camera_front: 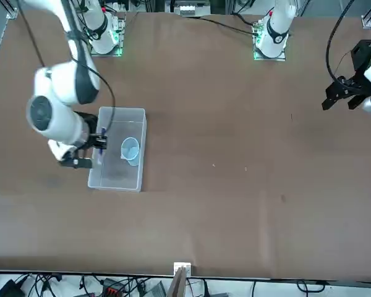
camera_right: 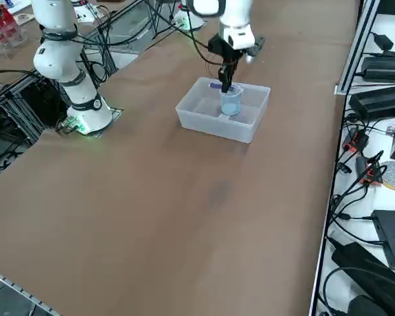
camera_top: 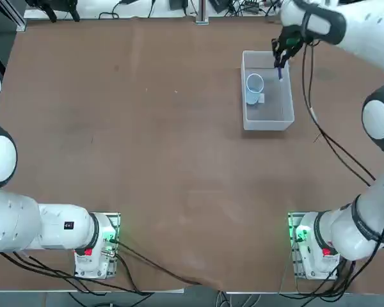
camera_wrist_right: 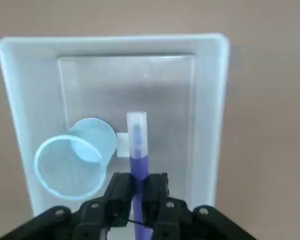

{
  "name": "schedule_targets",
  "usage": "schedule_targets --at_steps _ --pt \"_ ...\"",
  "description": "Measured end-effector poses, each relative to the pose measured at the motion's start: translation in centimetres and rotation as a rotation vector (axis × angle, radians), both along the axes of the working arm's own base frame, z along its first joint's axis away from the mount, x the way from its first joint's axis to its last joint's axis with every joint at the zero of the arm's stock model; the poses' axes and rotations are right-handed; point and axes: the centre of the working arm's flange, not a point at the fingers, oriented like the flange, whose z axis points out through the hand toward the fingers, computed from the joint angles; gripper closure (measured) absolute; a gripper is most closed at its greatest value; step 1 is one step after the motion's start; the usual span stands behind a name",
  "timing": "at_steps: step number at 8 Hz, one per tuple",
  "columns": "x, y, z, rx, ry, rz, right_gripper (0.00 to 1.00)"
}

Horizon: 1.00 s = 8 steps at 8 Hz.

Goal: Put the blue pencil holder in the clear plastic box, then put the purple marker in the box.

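Gripping the purple marker point(camera_wrist_right: 140, 170) between its two closed-in fingers, the right gripper point(camera_wrist_right: 141, 197) hangs over the far part of the clear plastic box point(camera_top: 269, 118), the end away from the robot's bases. The marker lies across the gap between the fingertips, its whitish capped end jutting out past them over the inside of the box and its purple body running back between them; whether it touches the floor of the box cannot be told. The blue pencil holder point(camera_top: 254, 88) is inside the box, standing upright toward the box's left wall, its round open rim facing up and its pale inside showing. Just beside the pencil holder, on the floor of the box, is a small white label point(camera_wrist_right: 122, 145). The box itself rests flat on the brown table point(camera_top: 147, 147), well out in front of the right arm's base point(camera_top: 313, 246). The right arm point(camera_top: 377, 121) reaches to the box from its right side, with dark cables point(camera_top: 336, 147) draping from the arm to the right of the box. Beyond the box, past the table's far edge, black devices point(camera_right: 382, 102) and wires lie on a white surface point(camera_right: 345, 289).
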Motion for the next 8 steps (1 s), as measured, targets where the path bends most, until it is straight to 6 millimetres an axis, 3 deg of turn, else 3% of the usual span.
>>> schedule_targets --at_steps 3,5,8 --pt "-2.7 0.0 -6.7 -0.022 -0.002 0.014 0.85" --pt "-4.2 -0.3 -8.9 -0.042 -0.004 0.034 0.85" --pt "-4.9 -1.1 -10.2 -0.051 -0.001 0.031 0.85"
